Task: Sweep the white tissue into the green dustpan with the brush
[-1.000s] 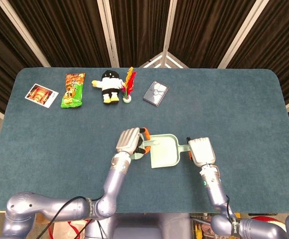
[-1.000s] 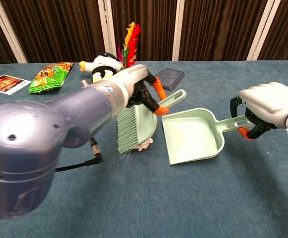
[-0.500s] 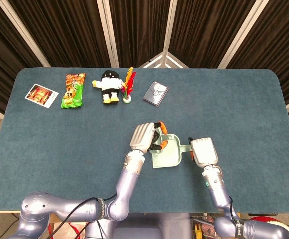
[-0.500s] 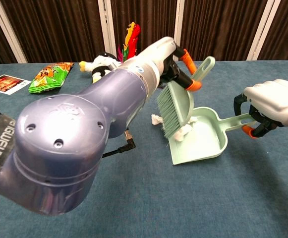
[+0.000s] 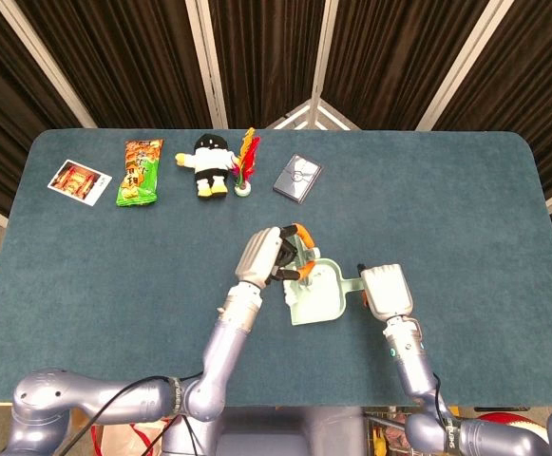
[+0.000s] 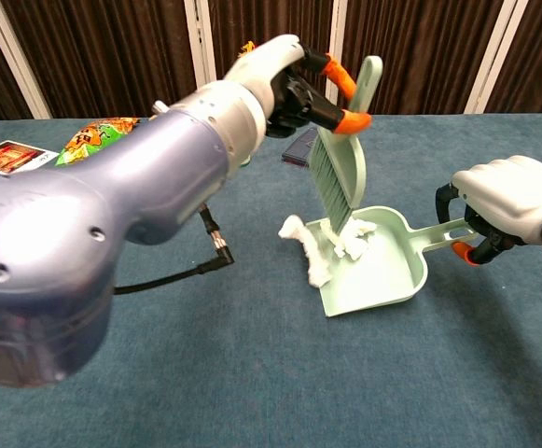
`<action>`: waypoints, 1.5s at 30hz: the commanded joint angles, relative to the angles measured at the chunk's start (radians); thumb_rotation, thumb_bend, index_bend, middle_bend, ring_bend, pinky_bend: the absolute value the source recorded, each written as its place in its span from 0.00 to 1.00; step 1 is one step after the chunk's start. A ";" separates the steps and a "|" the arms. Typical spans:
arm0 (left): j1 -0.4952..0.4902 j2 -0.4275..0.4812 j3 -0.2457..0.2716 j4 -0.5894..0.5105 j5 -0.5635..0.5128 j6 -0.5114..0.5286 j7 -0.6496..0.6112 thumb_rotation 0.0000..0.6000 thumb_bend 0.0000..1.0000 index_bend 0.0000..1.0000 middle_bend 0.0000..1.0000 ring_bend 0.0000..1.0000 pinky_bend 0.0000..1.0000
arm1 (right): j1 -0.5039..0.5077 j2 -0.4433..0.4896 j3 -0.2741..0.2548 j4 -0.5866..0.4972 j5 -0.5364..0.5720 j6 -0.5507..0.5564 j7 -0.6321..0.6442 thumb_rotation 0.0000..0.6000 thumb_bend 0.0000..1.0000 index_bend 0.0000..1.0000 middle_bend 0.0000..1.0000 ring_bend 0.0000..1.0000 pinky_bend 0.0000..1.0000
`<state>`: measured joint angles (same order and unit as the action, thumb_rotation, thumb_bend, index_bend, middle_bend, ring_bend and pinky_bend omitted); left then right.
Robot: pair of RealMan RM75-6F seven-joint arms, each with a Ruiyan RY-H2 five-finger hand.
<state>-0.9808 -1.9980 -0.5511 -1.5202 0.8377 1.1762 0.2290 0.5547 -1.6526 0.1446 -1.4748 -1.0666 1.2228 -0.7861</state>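
Near the middle of the blue counter (image 5: 466,218), slightly toward its near edge, the green dustpan (image 6: 378,271) lies flat with its handle pointing to the right edge. The right hand (image 6: 504,203) grips that handle, its fingers (image 6: 464,222) curled closed around it. The left hand (image 6: 272,77) holds the brush (image 6: 338,163) by its handle, fingers wrapped tight around the grip; the brush stands nearly upright, bristles down, with the bristle tips at the open mouth of the dustpan. The white tissue (image 6: 306,250) is stretched across the dustpan's front lip: one strip lies on the counter just outside the pan's left corner, and other crumpled bits sit inside the pan under the bristles. In the head view the left hand (image 5: 269,256) covers most of the brush, and the right hand (image 5: 387,291) sits just beside the pan on the side toward the right edge.

Along the far edge of the counter, from the left corner inward, lie a photo card (image 5: 79,180), a green snack bag (image 5: 140,172), a black-and-white plush toy (image 5: 207,163), a red and yellow feathered shuttlecock (image 5: 246,163) just beside the toy, and a dark flat case (image 5: 297,178).
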 commanded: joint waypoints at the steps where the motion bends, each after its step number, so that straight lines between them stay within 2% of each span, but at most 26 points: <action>1: 0.028 0.049 0.013 -0.025 0.004 -0.010 0.005 1.00 0.55 0.80 1.00 1.00 1.00 | 0.006 -0.008 0.004 0.008 0.005 -0.006 -0.004 1.00 0.45 0.65 0.89 0.92 0.87; 6: 0.049 0.118 0.031 -0.041 -0.051 -0.037 0.063 1.00 0.55 0.80 1.00 1.00 1.00 | 0.008 -0.016 0.002 0.014 0.006 -0.008 -0.006 1.00 0.45 0.65 0.89 0.92 0.87; 10: 0.057 0.140 0.057 -0.040 -0.085 -0.050 0.098 1.00 0.55 0.80 1.00 1.00 1.00 | 0.007 -0.019 -0.001 0.016 0.010 -0.009 -0.008 1.00 0.45 0.65 0.89 0.92 0.87; 16: 0.048 0.122 0.094 -0.018 -0.124 -0.061 0.135 1.00 0.55 0.80 1.00 1.00 1.00 | 0.005 -0.017 -0.007 0.013 0.006 -0.011 -0.006 1.00 0.45 0.65 0.89 0.92 0.87; 20: 0.032 0.084 0.102 0.017 -0.112 -0.047 0.138 1.00 0.55 0.80 1.00 1.00 1.00 | 0.003 -0.012 -0.009 0.011 0.000 -0.009 0.002 1.00 0.45 0.65 0.89 0.92 0.87; 25: 0.003 0.022 0.089 0.068 -0.091 -0.034 0.124 1.00 0.54 0.80 1.00 1.00 1.00 | 0.004 -0.005 -0.007 0.011 -0.003 -0.013 0.007 1.00 0.45 0.65 0.89 0.92 0.87; 38: -0.090 -0.133 0.002 0.170 -0.018 -0.004 0.058 1.00 0.51 0.79 1.00 1.00 1.00 | -0.003 -0.003 -0.016 0.005 -0.004 -0.010 0.009 1.00 0.45 0.65 0.89 0.92 0.87; 45: -0.088 -0.161 -0.005 0.165 0.017 0.001 0.009 1.00 0.50 0.79 1.00 1.00 1.00 | -0.006 -0.003 -0.019 0.001 -0.004 -0.011 0.011 1.00 0.45 0.65 0.89 0.92 0.87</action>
<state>-1.0723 -2.1571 -0.5540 -1.3491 0.8495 1.1764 0.2442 0.5489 -1.6556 0.1251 -1.4735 -1.0703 1.2116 -0.7754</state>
